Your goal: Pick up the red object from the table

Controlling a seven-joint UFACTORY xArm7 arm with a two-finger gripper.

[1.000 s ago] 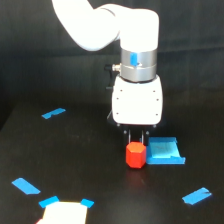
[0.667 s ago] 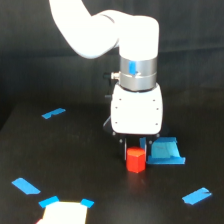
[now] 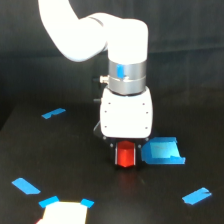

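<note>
The red object [image 3: 125,155] stands on the table [image 3: 75,165] just beside the blue square [image 3: 162,151], flanked by the fingers of the gripper [image 3: 126,159]; whether they grip it cannot be told. The white arm [image 3: 100,35] hangs vertically over it, lower than a second ago and now hiding the object's top.

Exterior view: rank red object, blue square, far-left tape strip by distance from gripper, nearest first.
1. Red object: right at the gripper, between its fingers.
2. Blue square: just beside it, on the view's right.
3. Tape strip: far on the view's left.
</note>
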